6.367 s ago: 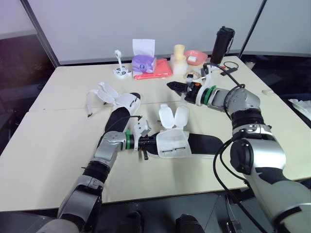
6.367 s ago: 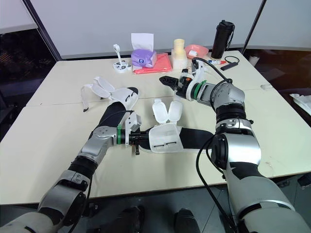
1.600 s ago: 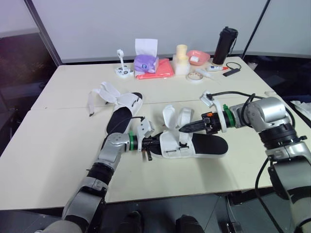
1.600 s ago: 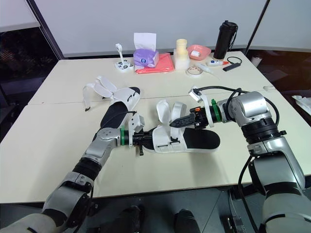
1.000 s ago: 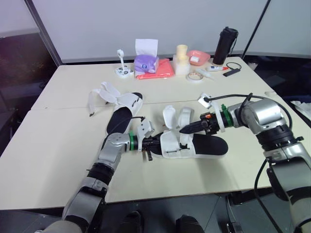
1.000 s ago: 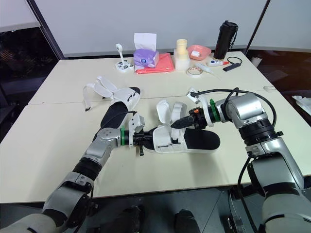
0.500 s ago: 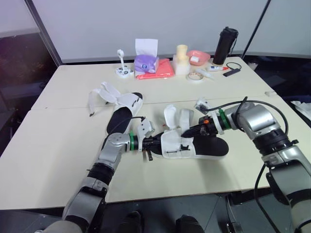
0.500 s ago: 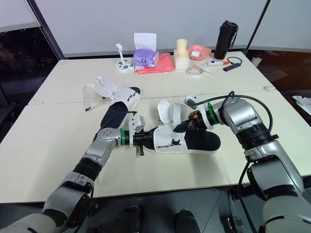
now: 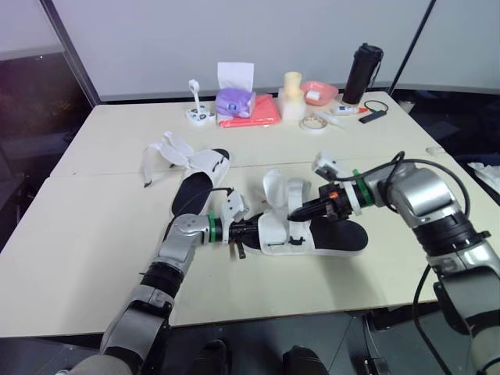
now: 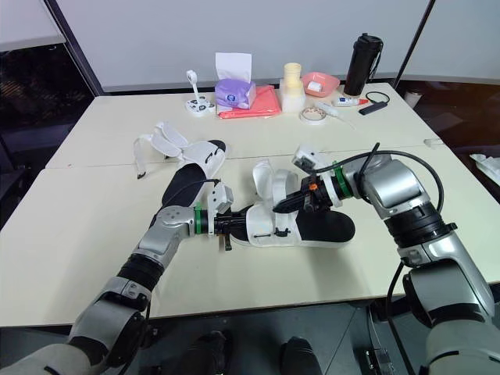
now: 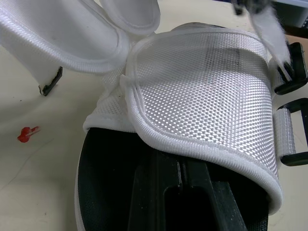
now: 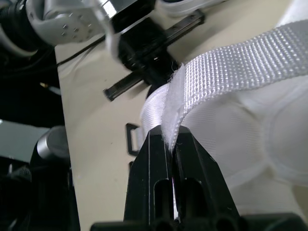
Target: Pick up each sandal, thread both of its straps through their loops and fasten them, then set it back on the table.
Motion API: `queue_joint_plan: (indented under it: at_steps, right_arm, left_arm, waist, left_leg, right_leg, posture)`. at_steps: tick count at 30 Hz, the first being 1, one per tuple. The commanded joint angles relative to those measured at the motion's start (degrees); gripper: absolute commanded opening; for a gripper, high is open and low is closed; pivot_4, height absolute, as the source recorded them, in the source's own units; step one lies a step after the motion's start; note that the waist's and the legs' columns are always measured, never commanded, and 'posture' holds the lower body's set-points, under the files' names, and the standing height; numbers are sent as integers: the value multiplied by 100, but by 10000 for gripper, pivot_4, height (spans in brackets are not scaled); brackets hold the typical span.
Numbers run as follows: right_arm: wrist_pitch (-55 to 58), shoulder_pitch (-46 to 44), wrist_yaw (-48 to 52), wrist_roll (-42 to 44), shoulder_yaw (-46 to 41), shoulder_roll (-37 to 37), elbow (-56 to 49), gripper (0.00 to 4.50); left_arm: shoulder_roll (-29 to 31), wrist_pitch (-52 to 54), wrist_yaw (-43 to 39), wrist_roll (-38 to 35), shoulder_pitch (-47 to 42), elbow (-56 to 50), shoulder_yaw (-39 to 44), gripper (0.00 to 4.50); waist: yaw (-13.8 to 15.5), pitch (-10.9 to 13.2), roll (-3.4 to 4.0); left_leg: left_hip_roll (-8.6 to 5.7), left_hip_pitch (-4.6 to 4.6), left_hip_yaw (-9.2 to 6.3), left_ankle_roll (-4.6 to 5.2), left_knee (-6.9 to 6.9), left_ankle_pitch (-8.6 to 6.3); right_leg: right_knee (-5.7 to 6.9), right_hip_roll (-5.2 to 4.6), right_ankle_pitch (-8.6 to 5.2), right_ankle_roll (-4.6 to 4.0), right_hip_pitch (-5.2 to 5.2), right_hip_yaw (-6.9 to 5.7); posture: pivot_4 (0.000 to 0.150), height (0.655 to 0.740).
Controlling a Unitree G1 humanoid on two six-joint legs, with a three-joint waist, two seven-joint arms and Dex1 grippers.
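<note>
Two sandals are being seen on the desk (image 9: 94,234). The near sandal (image 9: 337,235) is lying at the middle of the desk, with its black sole flat on the top. It is being held from both sides by two tools.

The left tool (image 9: 238,232) is being pushed in at the toe end, under the white mesh top (image 11: 207,82). Its fingers (image 11: 202,192) are being kept close together on the near sandal there. The right tool (image 9: 295,212) is being held over the mesh top from the other side. Its two fingers (image 12: 154,178) are being squeezed tight on one woven strap (image 12: 231,62), right at the strap's frayed end. Two padded flaps (image 9: 272,187) of this sandal are standing up just behind the right tool. Two black loops (image 11: 288,87) are being seen side by side at the edge of the mesh top, and a white strap is going through one of them.

The far sandal (image 9: 195,176) is lying alone, further back and to the left. Its white straps (image 9: 164,148) are being left open and spread out on the desk.

At the back edge, one purple tissue box (image 9: 232,100), one pink cloth (image 9: 258,117), one pink bowl (image 9: 316,92), one tape roll (image 9: 315,123) and one black bottle (image 9: 362,72) are being kept well apart from both sandals.
</note>
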Motion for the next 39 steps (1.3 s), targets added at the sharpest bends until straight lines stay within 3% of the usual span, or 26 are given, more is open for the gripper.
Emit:
queue_joint_plan:
  at_steps: [1, 12, 18, 22, 24, 31, 39]
  right_arm:
    - [-120, 112, -53, 8, -85, -41, -416, 336]
    - [-618, 456, -158, -421, 107, -168, -632, 336]
    - [-590, 639, -170, -399, -140, -504, -1060, 21116]
    - [-192, 791, -209, -97, -517, -893, -1640, 39955]
    - [-56, 914, -243, 38, -736, -1102, -1911, 44730]
    - [1141, 2067, -705, 958, -1983, -1656, -3214, 44730]
    - [1651, 3245, -1687, 1539, -2408, -1025, -3588, 44730]
  left_arm:
    - [-30, 35, -15, 49, 69, -30, -97, 0]
    - [-18, 56, -25, 52, 88, -58, -110, 0]
    - [-37, 58, -30, 56, 80, -54, -125, 0]
    - [-56, 43, -38, 62, 78, -26, -138, 0]
    - [-70, 32, -43, 65, 75, -7, -146, 0]
    - [-139, -24, -57, 86, 34, 82, -158, 0]
    - [-172, -61, -88, 103, -21, 153, -175, 0]
  waist:
    - [-1, 0, 0]
    - [-6, 0, 0]
    - [15, 0, 0]
    - [10, 0, -1]
    - [15, 0, -1]
    - [84, 0, -3]
    - [131, -2, -6]
  left_leg:
    - [0, 0, -1, 0, 0, 0]
    - [0, 0, 0, 0, 1, 0]
    - [0, 0, -1, 0, 2, 0]
    - [0, -1, 0, 0, 2, 0]
    - [1, 0, 0, 0, 1, 0]
    - [2, -6, 1, 1, 1, -1]
    - [3, -6, 3, 2, 7, -1]
  right_leg:
    - [0, 0, 0, 0, -1, 0]
    - [2, 0, 0, 0, 0, 0]
    - [2, 0, 0, 0, 1, 0]
    - [0, -1, 0, 0, 1, 0]
    - [1, -1, 0, 0, 1, 0]
    - [-4, -3, 0, 0, 0, -2]
    - [-4, -2, 0, -1, 2, -1]
  posture:
    - [1500, 7400]
    - [1500, 7400]
    - [1500, 7400]
    - [1500, 7400]
    - [1500, 7400]
    - [1500, 7400]
    - [1500, 7400]
